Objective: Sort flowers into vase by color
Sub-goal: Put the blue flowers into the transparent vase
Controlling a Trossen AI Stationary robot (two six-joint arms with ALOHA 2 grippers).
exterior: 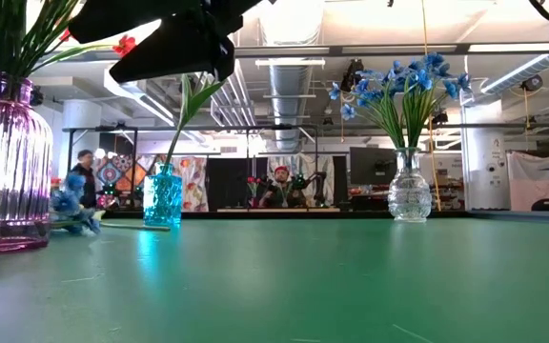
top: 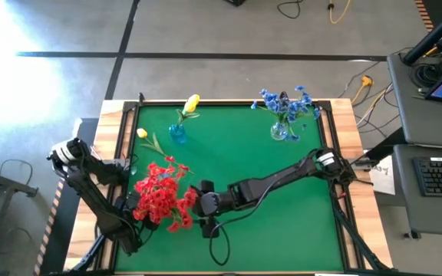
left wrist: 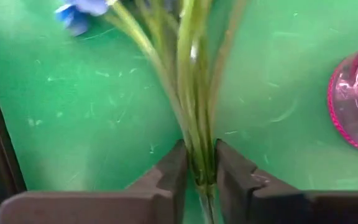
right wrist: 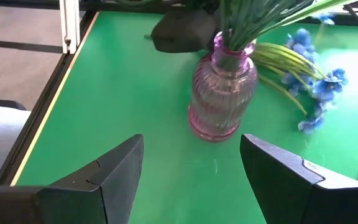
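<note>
Left gripper (left wrist: 199, 171) clamped on a bunch of green stems (left wrist: 194, 93) beside the pink vase (left wrist: 356, 102), near the tabletop's left edge; right gripper (right wrist: 191, 171) part open, empty.

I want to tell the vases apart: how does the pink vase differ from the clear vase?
The pink vase is tinted ribbed glass; the clear vase is colourless.
The pink vase stands near the left arm and holds red flowers; the clear vase stands at the far right edge and holds blue flowers.
Both stand upright on the green table.
</note>
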